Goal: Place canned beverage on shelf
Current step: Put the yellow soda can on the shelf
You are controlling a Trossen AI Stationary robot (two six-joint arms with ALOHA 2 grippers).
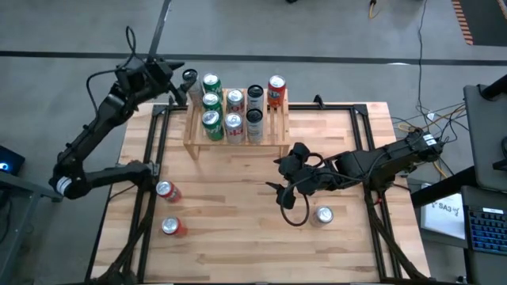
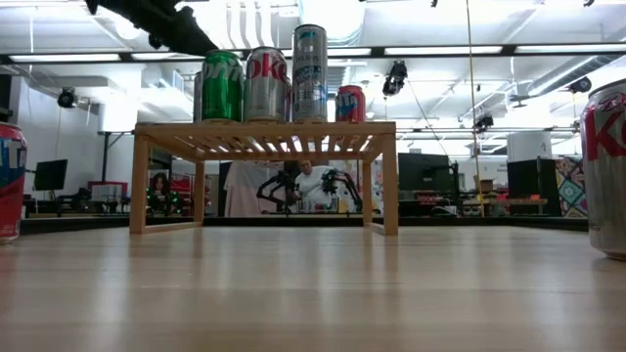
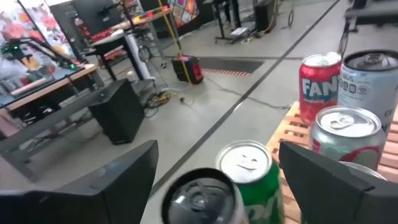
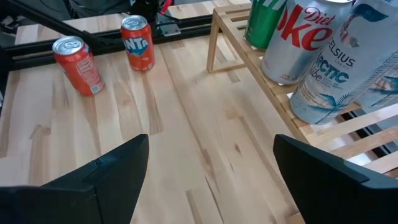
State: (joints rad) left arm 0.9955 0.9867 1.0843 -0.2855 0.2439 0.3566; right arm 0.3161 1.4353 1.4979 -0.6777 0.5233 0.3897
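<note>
Left gripper (image 1: 184, 81) spread around dark can (image 1: 189, 77) at shelf (image 1: 238, 141) far-left corner: grasp step. Next: close on it without tipping it. Right gripper (image 1: 279, 176) spread, empty, mid-table.

In the low view, a red can (image 2: 8, 182) is cut by the left edge and a silver Coke can (image 2: 607, 168) by the right edge. The left arm (image 2: 156, 22) runs off the top there, its claw in sight. The people (image 2: 293, 186) behind the shelf (image 2: 264, 137) are too small to make out. In the left wrist view, the dark-topped can (image 3: 200, 198) is cut by the bottom edge and blurred, and the tall pale can (image 3: 372, 78) runs off the right edge. In the right wrist view, the tops of the shelf's cans, such as the Celsius can (image 4: 348, 62), are cropped.
</note>
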